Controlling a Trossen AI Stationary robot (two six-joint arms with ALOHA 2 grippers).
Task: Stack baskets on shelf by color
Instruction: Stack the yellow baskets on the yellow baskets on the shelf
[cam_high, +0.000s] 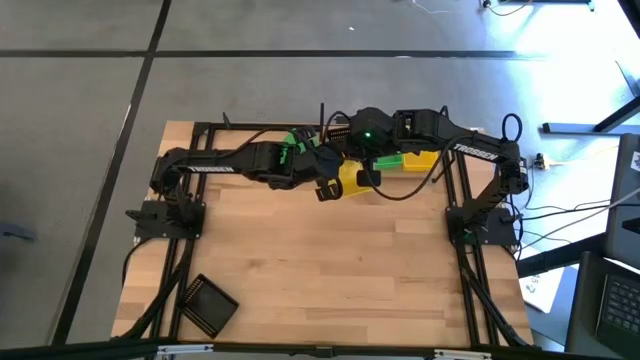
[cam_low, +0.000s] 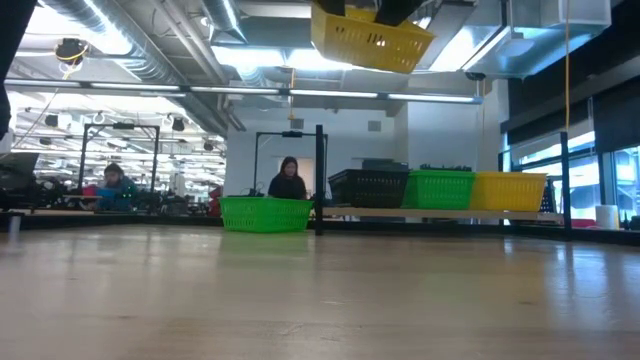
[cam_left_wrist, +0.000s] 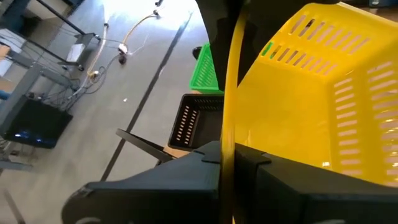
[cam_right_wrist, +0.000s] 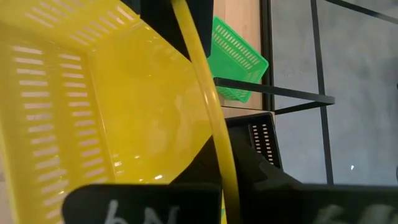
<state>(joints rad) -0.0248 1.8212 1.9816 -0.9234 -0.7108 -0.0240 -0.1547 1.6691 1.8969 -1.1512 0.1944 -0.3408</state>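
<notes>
I have a yellow basket (cam_low: 372, 40) lifted high above the table (cam_high: 320, 270), tilted, with both grippers clamped on its rim: the left gripper (cam_left_wrist: 227, 155) pinches one edge, the right gripper (cam_right_wrist: 227, 180) the same edge. On the shelf (cam_low: 440, 212) behind, a black basket (cam_low: 368, 188), a green basket (cam_low: 440, 189) and another yellow one (cam_low: 510, 191) sit side by side. A second green basket (cam_low: 265, 213) sits left of the shelf post, and another black basket (cam_high: 208, 304) lies at the table's near left corner.
</notes>
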